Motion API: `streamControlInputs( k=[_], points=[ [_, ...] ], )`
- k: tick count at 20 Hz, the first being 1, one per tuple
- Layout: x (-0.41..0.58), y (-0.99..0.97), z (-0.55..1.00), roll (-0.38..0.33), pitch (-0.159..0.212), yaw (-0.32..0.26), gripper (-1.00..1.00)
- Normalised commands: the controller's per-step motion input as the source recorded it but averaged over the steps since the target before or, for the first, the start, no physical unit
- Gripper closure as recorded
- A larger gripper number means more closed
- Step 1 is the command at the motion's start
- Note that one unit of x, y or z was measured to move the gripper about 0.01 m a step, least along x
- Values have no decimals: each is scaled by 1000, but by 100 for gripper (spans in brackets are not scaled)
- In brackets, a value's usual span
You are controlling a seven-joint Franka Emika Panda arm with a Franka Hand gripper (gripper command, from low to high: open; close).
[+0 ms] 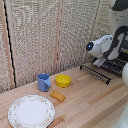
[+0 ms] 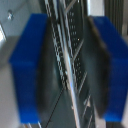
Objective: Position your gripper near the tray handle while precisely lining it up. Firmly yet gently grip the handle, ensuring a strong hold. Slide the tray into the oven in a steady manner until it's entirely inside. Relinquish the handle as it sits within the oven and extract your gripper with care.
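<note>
The tray point(image 1: 111, 67), a dark wire rack, sticks out over the table at the exterior view's right. The edge of the open oven door, a thin dark bar, runs in front of it. My gripper point(image 1: 99, 62) hangs from the white and grey arm at the rack, behind that bar. In the wrist view my gripper point(image 2: 69, 65) is closed, its blue fingers point(image 2: 29, 65) on either side of a thin metal bar point(image 2: 70, 80) of the tray, gripping it. The rest of the oven is hidden behind the arm at the exterior view's right edge.
On the wooden table point(image 1: 85, 102) stand a blue cup point(image 1: 44, 81), a yellow bowl point(image 1: 63, 80), a small orange block point(image 1: 58, 95) and a round patterned plate point(image 1: 31, 111). A woven screen point(image 1: 40, 35) closes the back.
</note>
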Motion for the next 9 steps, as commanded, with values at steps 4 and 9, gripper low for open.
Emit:
streamControlInputs(
  k=[4, 9],
  points=[
    [241, 380, 124, 2, 1, -61, -100],
    [213, 265, 95, 50, 16, -39, -100]
  ],
)
